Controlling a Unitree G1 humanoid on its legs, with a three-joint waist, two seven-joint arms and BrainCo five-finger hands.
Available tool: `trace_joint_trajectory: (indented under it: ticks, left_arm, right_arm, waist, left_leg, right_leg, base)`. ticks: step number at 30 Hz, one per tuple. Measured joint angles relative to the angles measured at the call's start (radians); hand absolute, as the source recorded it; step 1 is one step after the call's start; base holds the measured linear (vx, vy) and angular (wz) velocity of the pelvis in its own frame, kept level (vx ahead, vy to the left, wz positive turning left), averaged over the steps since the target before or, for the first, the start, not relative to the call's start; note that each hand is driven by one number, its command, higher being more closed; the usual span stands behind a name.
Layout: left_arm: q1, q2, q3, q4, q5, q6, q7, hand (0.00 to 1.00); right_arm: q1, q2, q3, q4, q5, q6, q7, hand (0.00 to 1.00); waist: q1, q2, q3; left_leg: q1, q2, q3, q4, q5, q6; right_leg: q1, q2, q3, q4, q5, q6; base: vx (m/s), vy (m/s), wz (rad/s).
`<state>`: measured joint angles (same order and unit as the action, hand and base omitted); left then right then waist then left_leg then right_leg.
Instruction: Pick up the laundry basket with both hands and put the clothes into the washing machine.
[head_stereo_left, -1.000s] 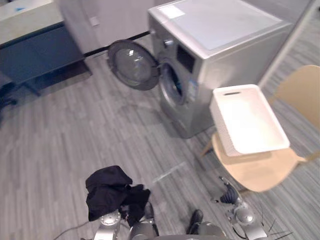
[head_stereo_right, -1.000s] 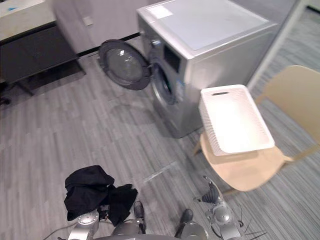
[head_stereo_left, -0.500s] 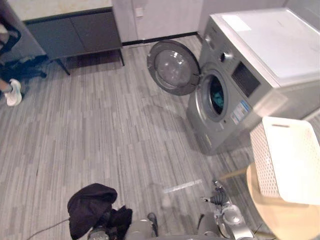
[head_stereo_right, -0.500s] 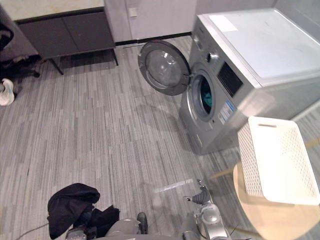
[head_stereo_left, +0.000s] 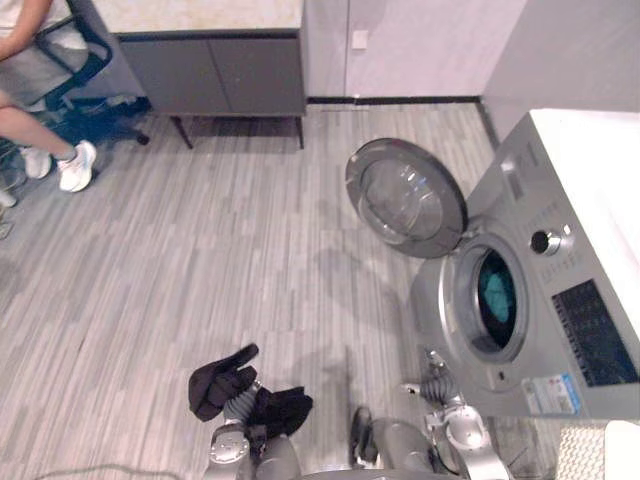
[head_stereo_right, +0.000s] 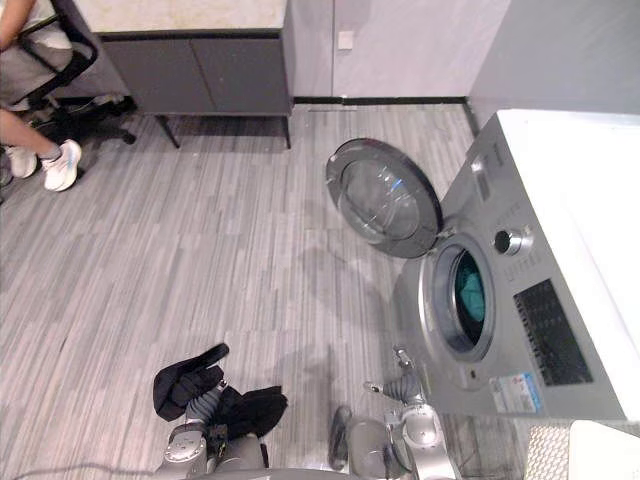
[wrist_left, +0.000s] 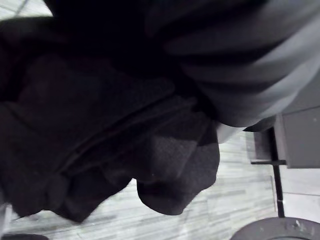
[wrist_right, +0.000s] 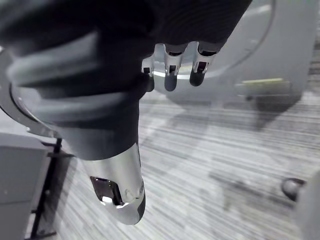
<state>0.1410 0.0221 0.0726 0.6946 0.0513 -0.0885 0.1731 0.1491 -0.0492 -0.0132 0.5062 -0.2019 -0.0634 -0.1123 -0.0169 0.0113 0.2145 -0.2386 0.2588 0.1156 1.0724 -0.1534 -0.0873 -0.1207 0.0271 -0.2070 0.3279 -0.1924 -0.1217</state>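
One washing machine (head_stereo_left: 560, 330) stands close on the right now, because I have moved closer to it; its door (head_stereo_left: 405, 198) is wide open, with teal cloth (head_stereo_left: 497, 298) inside. The laundry basket (head_stereo_left: 590, 452) shows beside the machine's near corner. Black clothes (head_stereo_left: 222, 385) wrap the left hand (wrist_left: 250, 60), whose grip I cannot tell; the right hand (head_stereo_left: 434, 384) hangs loose and empty. Loading seems next.

Grey wood-plank floor (head_stereo_left: 200, 260), boards running front to back. Far side: dark grey cabinet (head_stereo_left: 215, 75) on thin legs, pale top. Light grey wall (head_stereo_left: 420, 40), black baseboard (head_stereo_left: 400, 100), white wall plate (head_stereo_left: 359, 39). Far left: blue chair (head_stereo_left: 90, 55), seated person's leg, white shoe (head_stereo_left: 76, 166). Even, soft light.
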Motion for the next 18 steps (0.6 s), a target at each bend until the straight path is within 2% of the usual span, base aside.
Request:
trace_joint_trajectory:
  ticks: [1,3,4,5,6,7,8,9,10,11,12,13,15,16,18]
  left_arm:
    - [-0.004,-0.002,-0.002,-0.001,0.0,0.001,0.0,1.0]
    - [0.0,-0.005,-0.002,-0.018,0.002,0.003,-0.001,1.0]
    - [-0.003,-0.007,-0.003,-0.031,0.003,0.002,-0.001,1.0]
    - [-0.005,-0.006,-0.003,-0.042,0.003,0.001,0.0,1.0]
    - [-0.005,-0.006,-0.003,-0.043,0.002,0.001,0.0,1.0]
    - [-0.005,-0.014,-0.007,-0.044,0.002,0.001,0.001,1.0]
    - [-0.002,-0.019,-0.016,-0.043,0.002,0.002,0.002,1.0]
    - [0.015,-0.03,-0.033,-0.044,0.002,0.002,0.002,1.0]
    - [0.012,-0.027,-0.038,-0.044,0.002,0.003,0.001,1.0]
    - [0.013,-0.004,-0.038,-0.047,0.002,0.003,0.001,1.0]
    - [0.012,0.007,-0.036,-0.057,0.002,0.005,0.001,1.0]
    - [0.014,0.022,-0.036,-0.071,0.002,0.004,0.002,1.0]
    - [0.014,0.038,-0.037,-0.072,0.002,0.004,0.002,1.0]
    - [0.011,0.057,-0.036,-0.077,0.002,0.005,0.002,1.0]
    - [0.011,0.081,-0.023,-0.077,0.0,0.005,0.002,1.0]
  right_arm:
    - [0.007,0.003,-0.002,-0.001,0.004,0.002,-0.003,0.0]
    - [0.017,0.01,-0.001,-0.003,0.006,0.005,-0.004,0.0]
    - [0.019,0.009,-0.007,-0.003,0.006,0.005,-0.014,0.0]
    - [0.014,0.01,-0.01,-0.005,0.007,0.005,-0.02,0.0]
    - [0.014,0.009,-0.01,-0.01,0.007,0.005,-0.02,0.0]
    - [0.014,0.004,-0.019,-0.018,0.006,0.005,-0.021,0.0]
    - [0.015,0.002,-0.025,-0.019,0.004,0.006,-0.021,0.0]
    - [0.026,-0.005,-0.035,-0.019,0.002,0.006,-0.022,0.0]
    - [0.019,0.006,-0.048,-0.003,0.0,0.01,-0.023,0.0]
    - [0.035,0.036,-0.05,-0.002,-0.004,0.02,-0.023,0.0]
    - [0.049,0.052,-0.048,-0.001,-0.004,0.024,-0.023,0.0]
    - [0.056,0.067,-0.047,0.0,-0.004,0.027,-0.022,0.0]
    - [0.039,0.068,-0.047,0.024,-0.004,0.026,-0.022,0.0]
    - [-0.006,0.068,-0.046,0.075,-0.004,0.026,-0.022,0.0]
    - [-0.076,0.057,-0.033,0.166,-0.004,0.025,-0.021,0.0]
  waist:
    - [0.008,-0.009,-0.003]
    - [0.018,-0.011,-0.004]
    - [0.035,-0.013,-0.003]
    - [0.042,-0.014,-0.004]
    - [0.047,-0.016,-0.004]
    - [0.052,-0.006,-0.011]
    - [0.054,0.004,-0.017]
    - [0.058,0.039,-0.038]
    - [0.061,0.013,-0.038]
    - [0.054,-0.034,-0.06]
    - [0.048,-0.053,-0.071]
    - [0.048,-0.074,-0.085]
    - [0.044,-0.087,-0.093]
    - [0.027,-0.087,-0.095]
    - [0.032,-0.081,-0.092]
  left_leg:
    - [-0.048,0.002,0.04,-0.039,-0.037,0.021]
    - [-0.084,-0.015,0.048,-0.193,-0.074,0.046]
    - [-0.098,-0.049,0.004,-0.327,-0.082,0.035]
    - [-0.111,-0.084,-0.072,-0.451,-0.078,0.029]
    - [-0.116,-0.1,-0.105,-0.499,-0.073,0.022]
    - [-0.111,-0.123,-0.187,-0.616,-0.042,-0.016]
    - [-0.103,-0.12,-0.208,-0.666,-0.016,-0.024]
    - [-0.085,-0.092,-0.222,-0.717,0.102,-0.038]
    - [-0.086,-0.093,-0.19,-0.674,0.068,-0.032]
    - [-0.075,-0.111,-0.122,-0.65,0.02,-0.013]
    - [-0.059,-0.113,-0.069,-0.645,0.0,0.004]
    - [-0.021,-0.113,0.004,-0.644,-0.025,0.024]
    - [0.031,-0.101,0.119,-0.663,-0.048,0.044]
    - [0.078,-0.096,0.214,-0.704,-0.053,0.054]
    - [0.152,-0.083,0.359,-0.771,-0.053,0.054]
  right_leg:
    - [0.05,0.003,0.031,-0.041,0.0,0.0]
    - [0.11,0.004,0.085,-0.076,0.001,0.001]
    - [0.133,0.002,0.136,-0.085,0.0,0.001]
    - [0.143,-0.004,0.194,-0.084,-0.009,0.018]
    - [0.148,-0.009,0.215,-0.084,-0.02,0.034]
    - [0.149,-0.009,0.287,-0.068,-0.048,0.073]
    - [0.15,-0.003,0.312,-0.059,-0.06,0.089]
    - [0.145,0.021,0.379,-0.037,-0.101,0.12]
    - [0.14,0.01,0.408,-0.016,-0.125,0.136]
    - [0.117,-0.032,0.434,0.022,-0.143,0.159]
    - [0.099,-0.056,0.432,0.038,-0.139,0.169]
    - [0.077,-0.086,0.412,0.063,-0.119,0.204]
    - [0.03,-0.127,0.346,0.098,-0.091,0.248]
    - [-0.008,-0.173,0.193,0.105,-0.058,0.238]
    - [-0.024,-0.227,-0.089,0.061,-0.016,0.178]
  base:
    - [0.33,-0.031,-0.61]
    - [0.43,0.032,-0.87]
    - [0.44,0.153,-1.38]
    - [0.35,0.18,-1.39]
    - [0.42,0.301,-1.6]
    - [0.35,0.295,-1.35]
    - [0.43,0.422,-1.87]
    - [0.28,0.351,-1.44]
    - [0.31,0.411,-1.59]
    - [0.25,0.356,-1.18]
    - [0.29,0.375,-1.61]
    - [0.26,0.345,-1.7]
    - [0.15,0.245,-1.71]
    - [0.08,0.2,-1.91]
    - [0.07,0.206,-2.08]
